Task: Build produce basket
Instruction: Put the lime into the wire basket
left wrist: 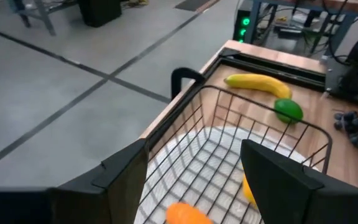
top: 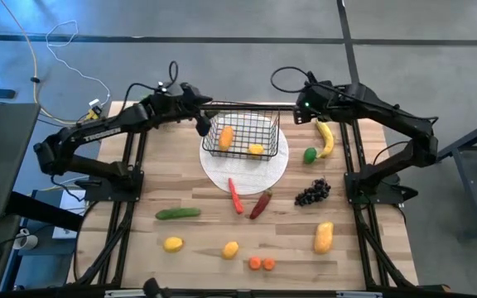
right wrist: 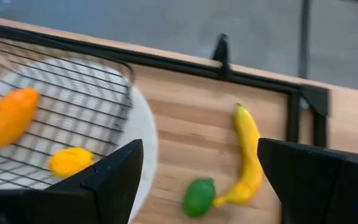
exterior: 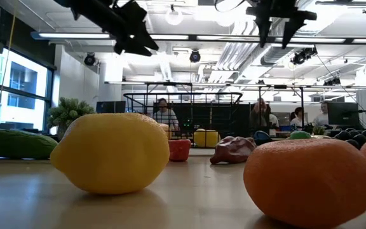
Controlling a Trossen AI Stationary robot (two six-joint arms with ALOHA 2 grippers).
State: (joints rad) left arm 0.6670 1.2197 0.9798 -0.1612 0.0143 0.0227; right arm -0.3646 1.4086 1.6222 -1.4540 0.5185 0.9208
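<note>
While I watched from the overhead, the basket sat on the white plate at the worktop's far edge, between both hands. Left hand hung over its left rim, fingers parted, holding nothing. Right hand hovered just right of the basket, above the banana, jaws wide, empty. Readable writing: "TROSSEN" on the left arm. Count: two pieces inside the basket, one orange mango and one yellow lemon. Outside: one banana, one lime, one grape bunch, one cucumber, two slim red vegetables, two lemons, one mango, two small oranges.
</note>
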